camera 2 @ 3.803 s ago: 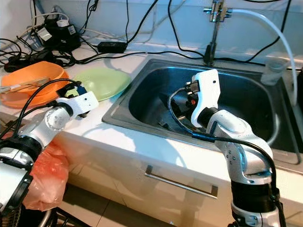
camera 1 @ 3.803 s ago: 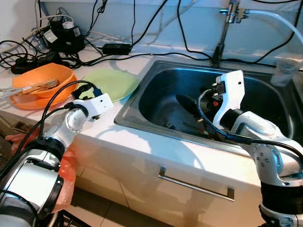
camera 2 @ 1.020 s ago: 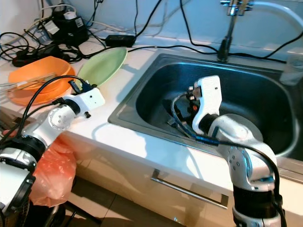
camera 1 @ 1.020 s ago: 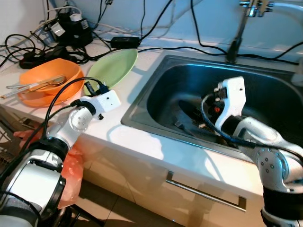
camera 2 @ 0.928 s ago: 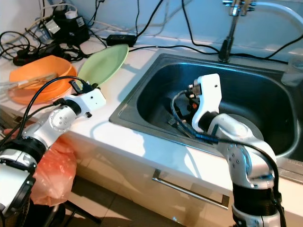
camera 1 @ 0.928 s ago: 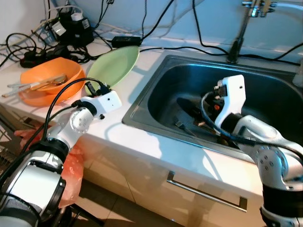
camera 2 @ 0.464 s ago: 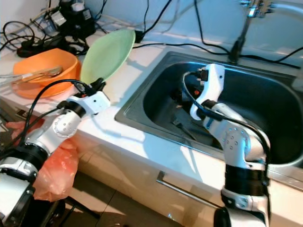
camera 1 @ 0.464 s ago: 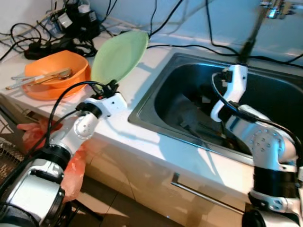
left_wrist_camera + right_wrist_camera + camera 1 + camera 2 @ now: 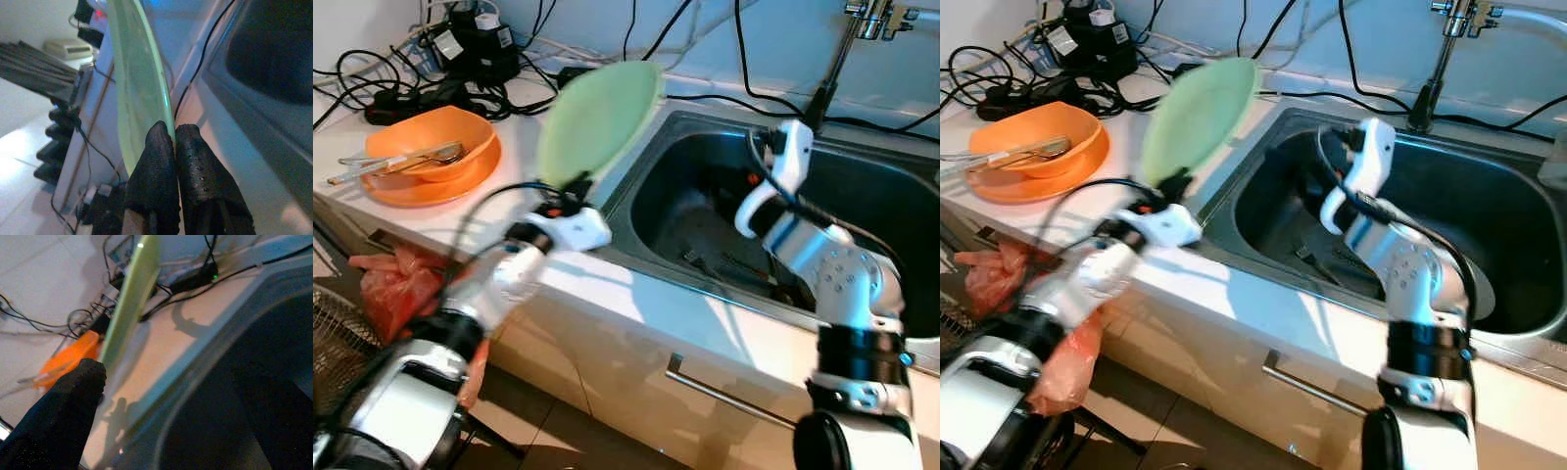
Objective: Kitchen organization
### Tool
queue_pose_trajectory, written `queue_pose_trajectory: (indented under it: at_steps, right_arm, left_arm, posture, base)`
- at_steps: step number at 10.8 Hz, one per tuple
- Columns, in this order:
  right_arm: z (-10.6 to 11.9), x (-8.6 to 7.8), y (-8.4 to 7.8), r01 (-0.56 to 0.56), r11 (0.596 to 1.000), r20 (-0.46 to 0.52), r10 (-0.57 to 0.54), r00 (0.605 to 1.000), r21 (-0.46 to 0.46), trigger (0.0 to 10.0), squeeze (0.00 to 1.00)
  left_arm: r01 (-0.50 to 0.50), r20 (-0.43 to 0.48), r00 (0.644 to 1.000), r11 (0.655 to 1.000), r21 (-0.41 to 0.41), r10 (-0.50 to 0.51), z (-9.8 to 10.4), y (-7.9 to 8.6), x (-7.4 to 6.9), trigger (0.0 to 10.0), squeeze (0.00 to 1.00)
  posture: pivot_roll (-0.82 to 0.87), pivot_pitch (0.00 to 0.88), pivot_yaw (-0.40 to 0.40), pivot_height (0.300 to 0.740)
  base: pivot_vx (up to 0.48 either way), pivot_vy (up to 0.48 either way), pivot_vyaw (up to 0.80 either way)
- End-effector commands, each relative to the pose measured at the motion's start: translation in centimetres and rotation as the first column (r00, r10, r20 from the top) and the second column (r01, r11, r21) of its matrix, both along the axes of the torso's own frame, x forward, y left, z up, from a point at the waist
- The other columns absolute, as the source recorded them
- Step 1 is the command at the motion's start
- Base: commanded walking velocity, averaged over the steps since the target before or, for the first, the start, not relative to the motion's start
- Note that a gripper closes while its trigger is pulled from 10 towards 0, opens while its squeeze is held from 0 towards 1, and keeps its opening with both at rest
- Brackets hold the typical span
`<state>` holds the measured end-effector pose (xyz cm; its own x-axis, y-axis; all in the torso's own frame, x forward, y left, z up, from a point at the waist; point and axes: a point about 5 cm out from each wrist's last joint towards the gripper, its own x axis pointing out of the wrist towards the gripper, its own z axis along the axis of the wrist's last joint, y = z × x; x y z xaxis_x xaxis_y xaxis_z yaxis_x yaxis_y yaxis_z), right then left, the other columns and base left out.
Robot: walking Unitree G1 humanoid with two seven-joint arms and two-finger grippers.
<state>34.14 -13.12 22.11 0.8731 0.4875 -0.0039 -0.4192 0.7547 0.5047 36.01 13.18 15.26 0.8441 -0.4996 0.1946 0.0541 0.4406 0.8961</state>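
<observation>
Left gripper point(image 9: 173, 134) pinches green plate point(image 9: 595, 117) — utensils lie in orange bowl point(image 9: 431, 147).

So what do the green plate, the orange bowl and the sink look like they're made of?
Green plate: probably plastic or melamine, matte, thin even rim. Orange bowl: likely plastic, uniform colour with a soft sheen. Sink: stainless steel, brushed grey with reflections.

head cams look down at sink point(image 9: 862, 196); wrist cams close, share plate point(image 9: 134, 83).

One green plate point(image 9: 597, 117), one orange bowl point(image 9: 431, 152), one sink point(image 9: 891, 196), one faucet point(image 9: 871, 20).
</observation>
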Motion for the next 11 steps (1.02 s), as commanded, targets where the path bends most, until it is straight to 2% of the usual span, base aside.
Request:
queue_pose_trajectory:
  at_steps: [1,4,5,6,8,9,10,11]
  right_arm:
    - [0.4,0.3,0.2,0.006,0.999,0.005,-0.006,1.0,0.036,10.0,0.0]
    - [0.6,0.6,0.4,0.028,0.996,0.007,-0.028,1.0,0.08,10.0,0.0]
    - [0.6,0.7,0.5,0.031,0.995,0.006,-0.032,0.999,0.092,10.0,0.45]
    - [0.7,0.7,0.5,0.029,0.995,0.01,-0.03,1.0,0.095,10.0,1.0]
    - [0.6,0.9,0.3,0.055,0.994,0.007,-0.056,0.998,0.093,10.0,1.0]
    - [0.6,1.0,0.3,0.059,0.994,0.008,-0.06,0.998,0.094,10.0,0.83]
    - [0.6,1.0,0.2,0.062,0.994,0.01,-0.064,0.998,0.09,10.0,0.35]
    - [0.5,1.1,0.0,0.073,0.994,0.012,-0.075,0.997,0.086,10.0,0.0]
  left_arm:
    - [0.057,-0.034,0.998,0.998,0.038,-0.056,-1.6,-1.4,-0.8,0.0,0.0]
    - [0.125,0.003,0.992,0.992,0.011,-0.125,-1.1,-3.9,-1.3,0.0,0.0]
    - [0.15,0.007,0.989,0.989,0.003,-0.15,-1.0,-5.0,-1.5,0.0,0.0]
    - [0.158,0.01,0.987,0.988,-0.003,-0.157,-0.9,-5.2,-1.6,0.0,0.0]
    - [0.182,0.017,0.983,0.983,-0.01,-0.182,-0.6,-6.5,-1.7,0.0,0.0]
    - [0.193,0.021,0.981,0.981,-0.011,-0.193,-0.5,-6.9,-1.8,0.0,0.0]
    - [0.198,0.023,0.98,0.98,-0.01,-0.197,-0.4,-7.0,-1.8,0.0,0.0]
    - [0.205,0.027,0.978,0.979,-0.014,-0.205,-0.3,-7.3,-1.9,0.0,0.0]
  posture:
    - [-0.04,0.03,0.025,0.74]
    - [-0.05,0.032,0.027,0.74]
    - [-0.05,0.031,0.027,0.74]
    - [-0.05,0.031,0.028,0.74]
    - [-0.05,0.031,0.028,0.74]
    - [-0.05,0.029,0.03,0.74]
    - [-0.05,0.028,0.031,0.74]
    - [-0.05,0.028,0.032,0.74]
  base:
    - [0.0,0.0,0.0]
    - [0.0,0.0,0.0]
    - [0.0,0.0,0.0]
    - [0.0,0.0,0.0]
    - [0.0,0.0,0.0]
    - [0.0,0.0,0.0]
    - [0.0,0.0,0.0]
    - [0.0,0.0,0.0]
